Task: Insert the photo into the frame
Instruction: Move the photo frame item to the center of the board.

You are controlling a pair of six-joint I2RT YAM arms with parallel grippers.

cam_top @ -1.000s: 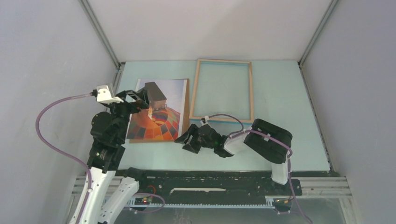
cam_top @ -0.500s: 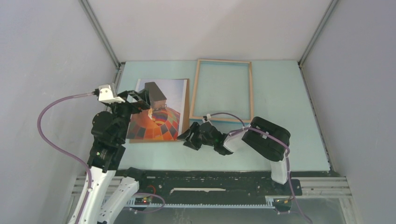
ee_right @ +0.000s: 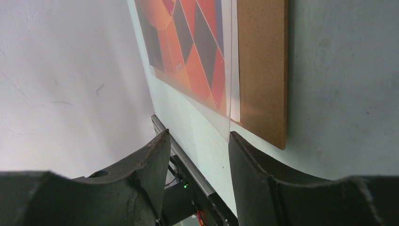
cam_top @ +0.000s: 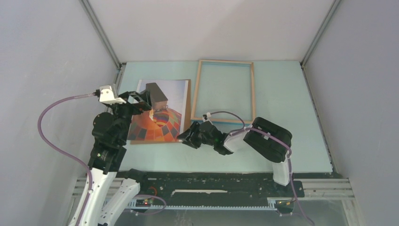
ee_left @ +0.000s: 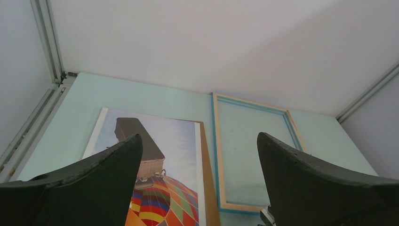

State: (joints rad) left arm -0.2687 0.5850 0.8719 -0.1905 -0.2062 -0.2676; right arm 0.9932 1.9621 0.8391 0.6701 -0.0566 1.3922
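The photo [cam_top: 160, 120], an orange-red balloon print, lies face up on a brown backing board [cam_top: 188, 110] at the table's left. The frame [cam_top: 197, 92], light wood side up, lies flat to its right. My left gripper [cam_top: 143, 103] hovers open and empty over the photo's left part; its view shows the photo [ee_left: 164, 150] and the frame [ee_left: 217, 155]. My right gripper [cam_top: 187, 134] is open and low at the photo's near right corner. In its view the gripper [ee_right: 198, 136] has the photo [ee_right: 188, 42], the board [ee_right: 261, 70] and a thin clear corner just ahead of the fingertips.
Grey walls enclose the pale green table [cam_top: 282, 103]. A black rail [cam_top: 211, 179] runs along the near edge. A purple cable [cam_top: 226, 117] from the right arm loops over the frame's near rail.
My right gripper has moved slightly away from me, closer to the photo's near right corner. The left arm, photo and frame have hardly moved.
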